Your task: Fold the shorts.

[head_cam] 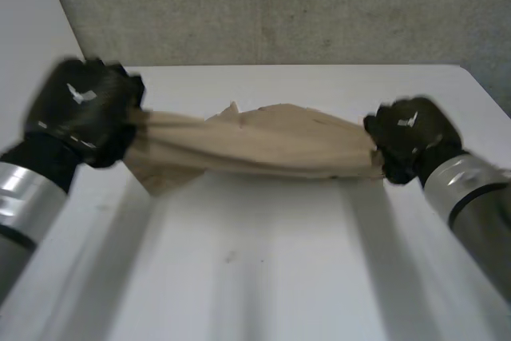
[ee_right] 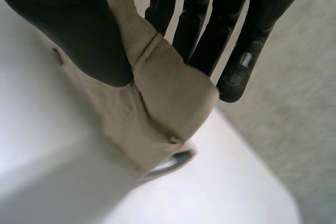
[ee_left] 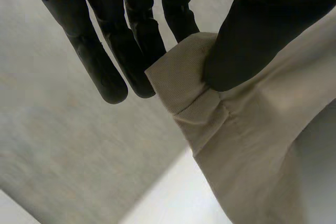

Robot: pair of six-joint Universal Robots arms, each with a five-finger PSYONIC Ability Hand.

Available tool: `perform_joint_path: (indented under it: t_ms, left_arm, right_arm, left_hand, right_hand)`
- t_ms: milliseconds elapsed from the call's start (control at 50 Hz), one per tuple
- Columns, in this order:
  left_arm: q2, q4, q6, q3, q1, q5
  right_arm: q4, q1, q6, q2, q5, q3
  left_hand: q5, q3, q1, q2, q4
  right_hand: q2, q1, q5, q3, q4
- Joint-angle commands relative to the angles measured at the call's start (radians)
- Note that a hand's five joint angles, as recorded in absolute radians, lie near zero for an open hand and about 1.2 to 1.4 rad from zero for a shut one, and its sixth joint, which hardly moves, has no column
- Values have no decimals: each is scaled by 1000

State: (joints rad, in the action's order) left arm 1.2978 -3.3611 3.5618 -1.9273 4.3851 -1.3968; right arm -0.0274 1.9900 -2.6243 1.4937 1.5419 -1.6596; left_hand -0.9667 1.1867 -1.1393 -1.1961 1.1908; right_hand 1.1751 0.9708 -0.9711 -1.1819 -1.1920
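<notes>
Clearly soft, light beige shorts [head_cam: 263, 145] sag over the bench [head_cam: 263, 277]; left hand [head_cam: 84, 109] and right hand [head_cam: 411, 145] each pinch an end. Hems look the best hold.

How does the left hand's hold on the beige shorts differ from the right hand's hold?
The black left hand grips one end of the beige cloth shorts, where a stitched hem shows; the black right hand grips the opposite end, near a small stud. Cloth droops below the left hand; at the right hand it is bunched tight. Shared: each pinches cloth between thumb and fingers, the shorts stretched between them over the white table.
</notes>
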Motion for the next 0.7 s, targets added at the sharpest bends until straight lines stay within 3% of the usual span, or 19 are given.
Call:
perform_joint_path:
  t_ms: [20,100,200,340,420,520,580,680,700]
  left_arm:
    - [-216,158,-21,99,-1,-7]
    - [-253,209,-77,140,1,-22]
    - [-180,221,-118,134,2,-24]
    - [193,235,-117,169,-19,-27]
    - [415,232,-107,293,-39,-40]
    - [609,229,-91,610,-61,-149]
    - [629,216,-61,756,-72,-194]
    - [618,45,-6,950,-79,-223]
    - [591,-47,-3,961,-88,-240]
  right_arm:
    - [-107,-10,44,198,-2,104]
    - [-196,-11,58,237,-8,159]
    - [-308,-11,113,144,-12,182]
    - [-324,4,216,-59,-6,202]
    - [-315,6,213,-193,-2,271]
    - [-208,7,188,-299,15,440]
    - [-111,7,176,-308,38,518]
    - [258,4,145,-247,78,600]
    - [321,3,144,-228,83,595]
  left_hand:
    - [-255,210,-257,-200,205]
    - [-255,210,-257,-200,205]
    - [-255,210,-257,-200,205]
    - [-255,210,-257,-200,205]
    - [-255,210,-257,-200,205]
    - [-255,210,-257,-200,205]
    - [-255,210,-257,-200,205]
    - [-255,210,-257,-200,205]
    - [-255,210,-257,-200,205]
  right_hand:
    - [221,426,-251,-214,-204]
    - [221,426,-251,-214,-204]
    - [221,426,-251,-214,-204]
    - [221,426,-251,-214,-204]
    - [221,426,-251,-214,-204]
    - [221,426,-251,-214,-204]
    - [221,426,-251,-214,-204]
    - [221,426,-251,-214,-204]
    - [221,426,-251,-214,-204]
